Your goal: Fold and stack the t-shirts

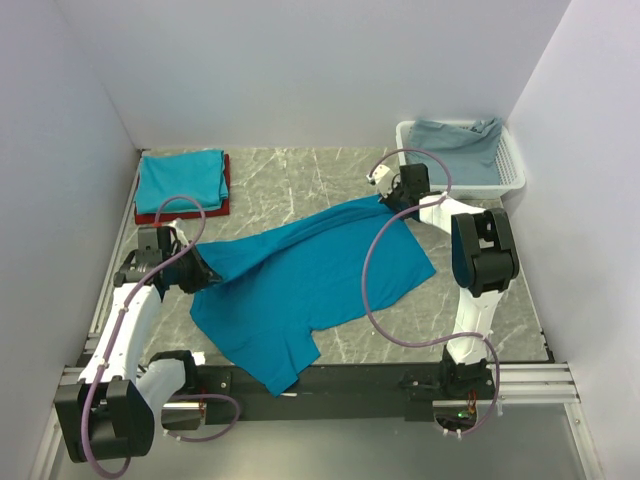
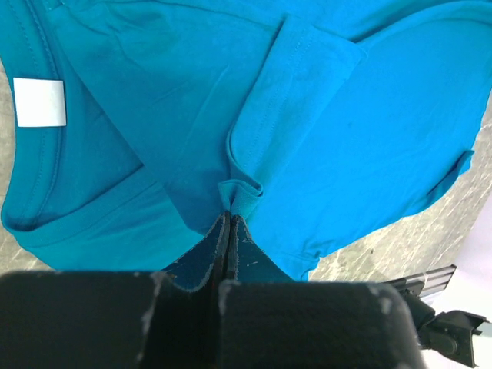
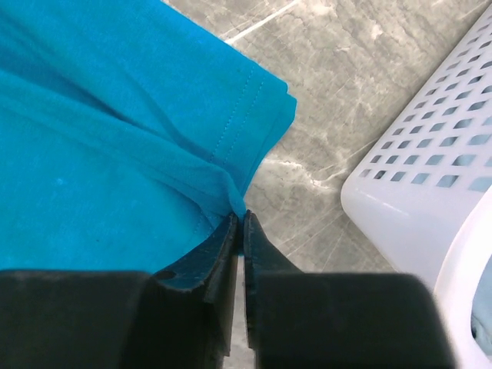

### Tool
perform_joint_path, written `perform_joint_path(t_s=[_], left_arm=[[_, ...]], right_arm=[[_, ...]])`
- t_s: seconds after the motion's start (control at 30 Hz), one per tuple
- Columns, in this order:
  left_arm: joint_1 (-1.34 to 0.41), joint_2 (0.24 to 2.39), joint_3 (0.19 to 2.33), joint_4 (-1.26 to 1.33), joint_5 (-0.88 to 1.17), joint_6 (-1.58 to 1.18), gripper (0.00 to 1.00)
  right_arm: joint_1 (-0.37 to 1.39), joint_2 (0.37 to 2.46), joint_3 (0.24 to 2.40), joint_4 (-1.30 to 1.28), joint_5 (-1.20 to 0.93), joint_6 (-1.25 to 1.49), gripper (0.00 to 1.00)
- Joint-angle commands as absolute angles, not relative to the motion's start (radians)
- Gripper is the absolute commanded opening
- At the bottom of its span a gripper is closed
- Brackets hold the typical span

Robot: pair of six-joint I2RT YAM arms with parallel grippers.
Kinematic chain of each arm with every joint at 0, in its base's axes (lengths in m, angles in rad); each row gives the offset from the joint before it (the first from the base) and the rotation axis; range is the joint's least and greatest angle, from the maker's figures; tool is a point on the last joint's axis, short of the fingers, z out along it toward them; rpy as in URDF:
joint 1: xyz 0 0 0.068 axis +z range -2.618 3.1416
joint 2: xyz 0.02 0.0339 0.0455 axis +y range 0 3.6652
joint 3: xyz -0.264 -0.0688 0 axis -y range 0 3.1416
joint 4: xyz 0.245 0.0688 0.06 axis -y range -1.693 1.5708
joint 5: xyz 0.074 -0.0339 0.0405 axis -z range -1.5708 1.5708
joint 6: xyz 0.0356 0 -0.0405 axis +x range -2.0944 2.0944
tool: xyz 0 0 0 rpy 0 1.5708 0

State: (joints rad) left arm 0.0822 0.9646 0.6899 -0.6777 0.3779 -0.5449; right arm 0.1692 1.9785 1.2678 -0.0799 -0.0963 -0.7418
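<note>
A bright teal t-shirt [image 1: 310,275] lies spread across the middle of the table, stretched between my two grippers. My left gripper [image 1: 200,268] is shut on its left edge; in the left wrist view the jaws [image 2: 229,217] pinch a fold of cloth beside a sleeve, with the white neck label [image 2: 39,102] at upper left. My right gripper [image 1: 392,198] is shut on the shirt's far right corner; in the right wrist view the jaws [image 3: 240,217] pinch the hemmed edge [image 3: 231,131]. A folded teal shirt [image 1: 180,180] rests on a dark red folded one [image 1: 222,208] at the back left.
A white lattice basket [image 1: 508,160] stands at the back right with a grey-blue garment [image 1: 455,150] in it; its wall [image 3: 430,184] is close to the right of my right gripper. White walls close in the table on three sides. A black rail runs along the near edge.
</note>
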Motion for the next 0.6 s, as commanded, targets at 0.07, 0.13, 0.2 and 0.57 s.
perform_joint_path(t_s=[0.07,0.13,0.2,0.57], left_arm=[[0.086,0.977,0.727,-0.703,0.410,-0.511,0.00],[0.086,0.980,0.729,-0.704,0.408,-0.505,0.01],[0.086,0.988,0.727,-0.710,0.411,-0.502,0.00],[0.084,1.009,0.726,-0.704,0.429,-0.486,0.01]], right_arm=[[0.153,1.901,1.250,-0.043,-0.094,-0.753,0.19],[0.152,1.888,1.244,-0.043,-0.098,-0.753,0.24],[0.150,1.868,1.230,-0.040,-0.109,-0.753,0.30],[0.123,1.749,1.152,-0.040,-0.192,-0.753,0.37]])
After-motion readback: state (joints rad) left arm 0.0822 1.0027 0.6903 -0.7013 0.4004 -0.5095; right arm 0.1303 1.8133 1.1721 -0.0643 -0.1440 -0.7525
